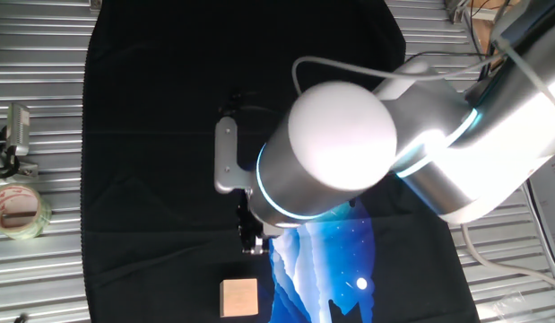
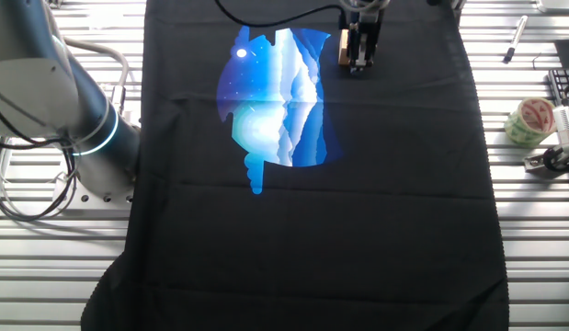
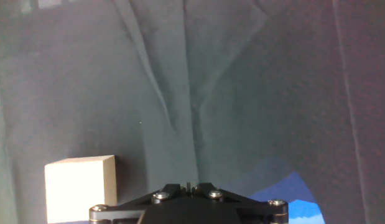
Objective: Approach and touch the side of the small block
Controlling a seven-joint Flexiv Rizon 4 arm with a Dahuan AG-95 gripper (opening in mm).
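The small block (image 1: 239,297) is a pale tan wooden cube on the black cloth, near the front edge in one fixed view. My gripper (image 1: 252,244) hangs just beyond it, with a small gap between them. In the hand view the block (image 3: 77,188) sits at lower left, to the left of my gripper (image 3: 188,185), and is not touching it. The jaws look shut with nothing between them. In the other fixed view only a tan sliver of the block (image 2: 343,51) shows beside my gripper (image 2: 361,61).
The black cloth (image 2: 376,211) has a blue and white print (image 2: 275,101) and covers a ribbed metal table. A roll of clear tape (image 1: 17,211) and a clip lie off the cloth. My arm's big elbow (image 1: 340,148) blocks much of one fixed view.
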